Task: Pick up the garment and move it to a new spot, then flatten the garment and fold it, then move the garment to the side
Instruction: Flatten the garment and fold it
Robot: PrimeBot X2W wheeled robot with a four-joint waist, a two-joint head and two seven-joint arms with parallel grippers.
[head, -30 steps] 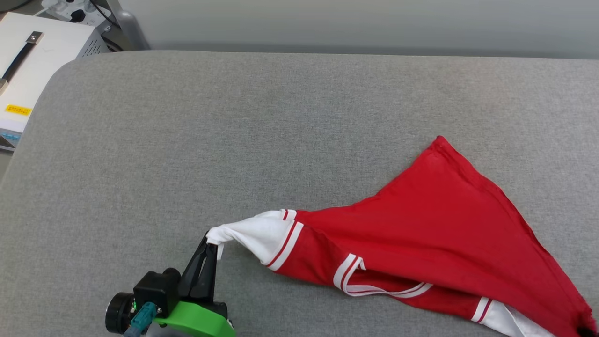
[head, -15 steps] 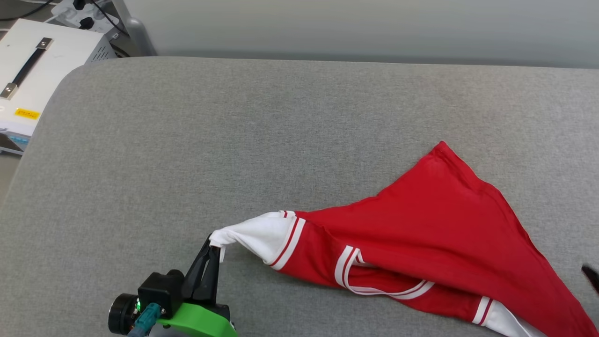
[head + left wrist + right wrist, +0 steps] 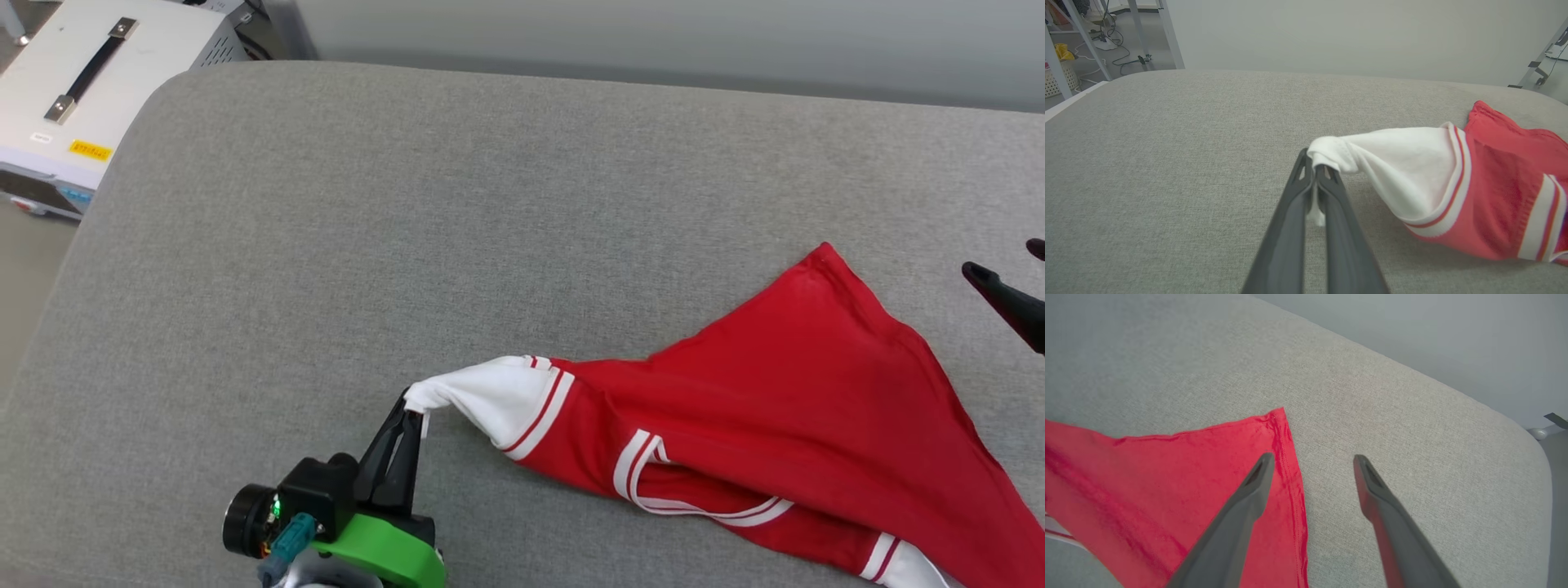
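The garment (image 3: 775, 408), a red jersey with white sleeves and striped trim, lies bunched in a wedge on the grey padded surface (image 3: 408, 204). My left gripper (image 3: 412, 406) is shut on the tip of one white sleeve (image 3: 1404, 171), pulled out to the left; the pinch shows up close in the left wrist view (image 3: 1314, 165). At the right edge of the head view my right gripper (image 3: 1002, 257) stands open beside the garment's far red corner. In the right wrist view its fingers (image 3: 1313, 458) straddle the garment's hem edge (image 3: 1290, 457) from above, holding nothing.
A white equipment box (image 3: 98, 82) with a black handle stands off the surface's far left corner. Metal frame legs (image 3: 1167, 32) and cables are beyond the far left edge. The surface's rounded right end (image 3: 1527, 457) lies near my right gripper.
My right gripper has opened, let go of the garment's lower right end and risen to beside its far red corner. The camera has shifted; the left gripper keeps its hold on the sleeve.
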